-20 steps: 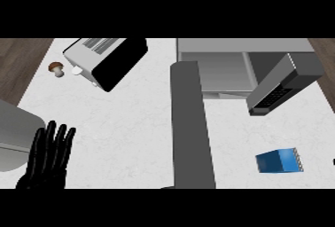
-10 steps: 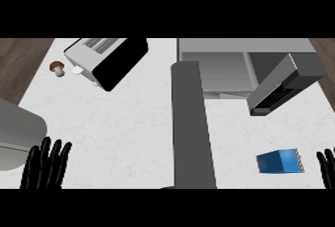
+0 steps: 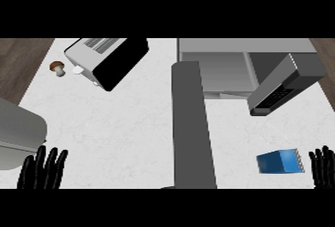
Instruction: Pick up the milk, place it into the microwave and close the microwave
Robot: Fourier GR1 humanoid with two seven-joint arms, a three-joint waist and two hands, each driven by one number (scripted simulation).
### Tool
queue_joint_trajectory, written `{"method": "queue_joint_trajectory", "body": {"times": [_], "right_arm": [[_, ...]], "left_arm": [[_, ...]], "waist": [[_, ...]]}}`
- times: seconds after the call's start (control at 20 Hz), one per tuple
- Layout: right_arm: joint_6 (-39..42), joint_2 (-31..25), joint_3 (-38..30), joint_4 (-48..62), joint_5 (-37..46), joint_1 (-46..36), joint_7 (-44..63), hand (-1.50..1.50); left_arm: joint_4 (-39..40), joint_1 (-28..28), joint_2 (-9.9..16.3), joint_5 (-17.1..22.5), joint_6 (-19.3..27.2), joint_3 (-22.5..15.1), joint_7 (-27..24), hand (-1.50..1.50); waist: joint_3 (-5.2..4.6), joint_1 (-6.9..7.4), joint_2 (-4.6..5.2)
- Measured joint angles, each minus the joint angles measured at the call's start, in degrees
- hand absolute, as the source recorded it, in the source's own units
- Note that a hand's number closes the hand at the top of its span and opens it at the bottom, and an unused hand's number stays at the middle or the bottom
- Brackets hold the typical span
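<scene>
the blue milk carton [image 3: 280, 161] lies on the white table [image 3: 124, 128] near the lower right, just to the left of the right hand [image 3: 322, 167]. that hand shows only as straight black fingers rising from the lower edge at the far right, spread and holding nothing, apart from the carton by a thin strip of table. the left hand [image 3: 43, 170] shows at the lower left, fingers straight and spread upward, also holding nothing, beside a grey rounded object [image 3: 18, 133] at the left edge.

the microwave [image 3: 222, 66] stands at the top right with its inside open to view, and its door [image 3: 282, 86] swung out toward the robot, the dark panel with buttons facing down toward the table. the door, a long grey upright bar [image 3: 192, 128], runs down the middle, between the hands, well left of the carton. at the top left a toaster [image 3: 108, 60] sits tilted on the table, with a small brown mushroom [image 3: 57, 67] just to its left.
</scene>
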Motion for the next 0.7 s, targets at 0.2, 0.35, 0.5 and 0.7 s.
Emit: {"method": "queue_joint_trajectory", "body": {"times": [0.2,0.35,0.5,0.7], "right_arm": [[-0.05,-1.62,-1.70,6.90,0.57,-2.74,-3.81,-1.50],[0.44,-3.14,-2.85,13.20,0.81,-5.26,-7.56,-1.50],[-0.93,-2.98,-2.96,19.72,2.22,-7.77,-12.48,-1.50],[-0.39,-5.14,-4.19,27.98,2.51,-10.60,-17.96,-1.50]], "left_arm": [[2.04,0.52,-0.41,-1.45,-0.17,-0.68,-2.33,-1.50],[3.47,0.14,-0.28,-1.21,-0.60,-0.08,-3.43,-1.50],[2.95,1.10,0.32,-0.40,-1.40,0.56,-3.79,-1.50],[1.87,2.19,0.57,-0.38,-1.69,0.48,-3.65,-1.50]], "waist": [[0.00,-0.03,0.01],[0.00,-0.03,0.01],[0.01,0.03,0.02],[0.01,0.06,0.02]]}}
